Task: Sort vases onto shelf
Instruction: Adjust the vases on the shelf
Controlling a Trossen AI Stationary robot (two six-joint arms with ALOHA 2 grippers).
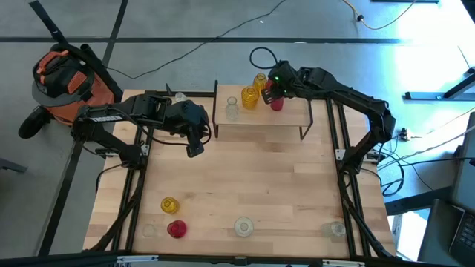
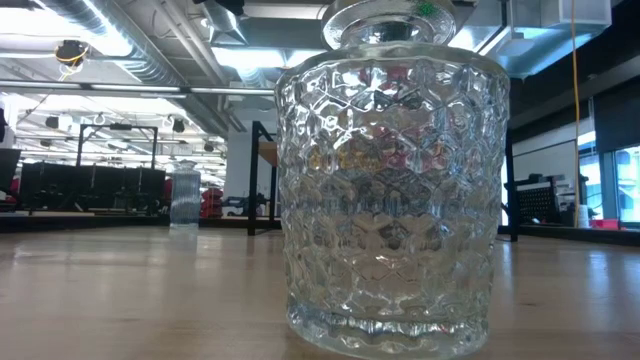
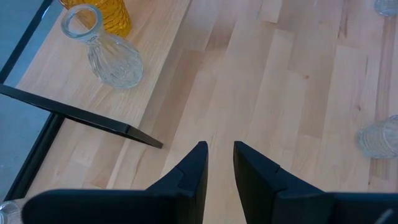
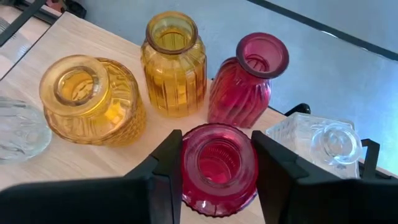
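Observation:
The light-wood shelf (image 1: 256,121) stands at the table's far middle. On it stand two yellow vases (image 4: 93,99) (image 4: 174,62), a ribbed red vase (image 4: 245,81), a clear vase (image 1: 231,108) and a clear patterned vase (image 4: 320,140). My right gripper (image 4: 217,168) is over the shelf's right far part, shut on a second red vase (image 4: 219,163). My left gripper (image 3: 220,160) hovers left of the shelf (image 3: 81,93), fingers a narrow gap apart and empty. A yellow vase (image 1: 170,205), a red vase (image 1: 176,228) and clear vases (image 1: 243,226) (image 1: 336,230) stand upright near the table's near edge. My right gripper holds the red vase's round body (image 4: 186,186) between its two fingers, one on each side, below the open mouth. The fingers come from above, slanting down. The vase is upright, mouth up. Whether its base rests on the shelf I cannot tell.
A big clear patterned vase (image 2: 390,190) fills the low view, with a small clear vase (image 2: 185,195) farther back. The shelf's black legs (image 1: 215,122) (image 1: 306,126) stand on the table. An orange vacuum (image 1: 63,78) sits off the table's far left. Bare wood lies mid-table.

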